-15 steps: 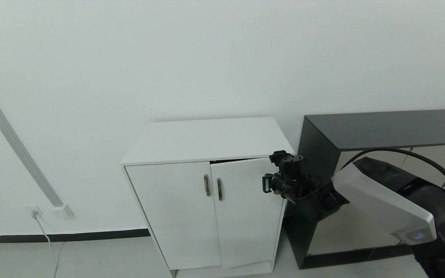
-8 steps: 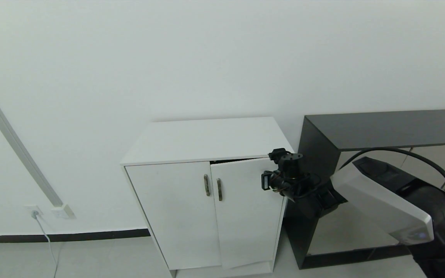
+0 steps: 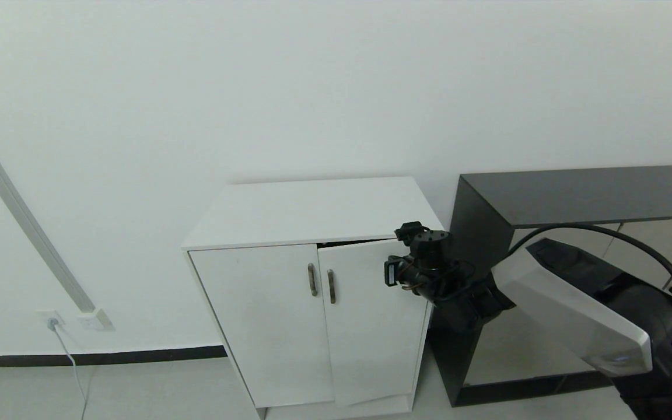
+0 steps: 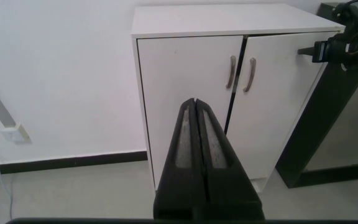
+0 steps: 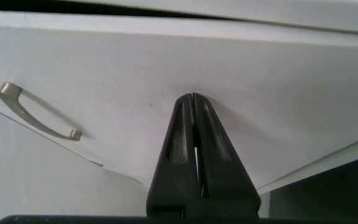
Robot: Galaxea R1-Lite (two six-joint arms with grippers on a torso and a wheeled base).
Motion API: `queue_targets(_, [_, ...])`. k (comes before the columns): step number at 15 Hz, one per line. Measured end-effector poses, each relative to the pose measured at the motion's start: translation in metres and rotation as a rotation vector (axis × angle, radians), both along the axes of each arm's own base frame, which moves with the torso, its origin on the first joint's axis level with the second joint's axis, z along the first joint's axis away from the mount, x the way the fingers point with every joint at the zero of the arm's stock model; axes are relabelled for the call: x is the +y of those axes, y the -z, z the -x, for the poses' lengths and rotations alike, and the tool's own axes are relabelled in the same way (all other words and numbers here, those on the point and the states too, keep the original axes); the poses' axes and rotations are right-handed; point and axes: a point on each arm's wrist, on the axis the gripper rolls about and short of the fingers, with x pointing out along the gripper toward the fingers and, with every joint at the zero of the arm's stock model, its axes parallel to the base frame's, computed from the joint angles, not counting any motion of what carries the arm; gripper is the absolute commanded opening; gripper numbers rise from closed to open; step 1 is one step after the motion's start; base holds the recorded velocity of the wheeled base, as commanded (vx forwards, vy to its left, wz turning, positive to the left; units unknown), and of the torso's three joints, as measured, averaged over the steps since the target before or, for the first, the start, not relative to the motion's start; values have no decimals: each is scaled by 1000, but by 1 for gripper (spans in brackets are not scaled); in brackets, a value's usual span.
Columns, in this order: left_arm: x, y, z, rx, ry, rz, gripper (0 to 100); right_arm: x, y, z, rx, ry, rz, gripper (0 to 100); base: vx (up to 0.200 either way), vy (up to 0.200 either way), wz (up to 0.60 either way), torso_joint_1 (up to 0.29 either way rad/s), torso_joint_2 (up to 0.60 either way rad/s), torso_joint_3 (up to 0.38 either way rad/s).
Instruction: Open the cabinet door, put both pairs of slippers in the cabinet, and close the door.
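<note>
Working outward from my end: the left gripper (image 4: 194, 101), fingers pressed together and empty, hangs well back from the cabinet (image 3: 312, 210). The right gripper (image 5: 193, 96), also closed on nothing, points at the face of the right door (image 3: 371, 326), high on its hinge side; I cannot confirm contact. The door stands slightly ajar. Its upright handle (image 3: 331, 285) lies to the robot's left of the tip. I judge the right arm the nearer for the next move on this door.

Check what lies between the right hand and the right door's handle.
Bare white door panel, nothing else; the head view shows that stretch from the right hand to the handle.
</note>
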Motion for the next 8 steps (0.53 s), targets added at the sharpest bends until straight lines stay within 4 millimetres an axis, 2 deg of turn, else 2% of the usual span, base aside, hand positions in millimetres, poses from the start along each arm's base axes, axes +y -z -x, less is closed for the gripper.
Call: queue_targets(8, [0, 0, 0, 0, 0, 0, 0, 15, -6, 5, -5, -31, -3, 0, 0, 0, 0, 0, 0, 0])
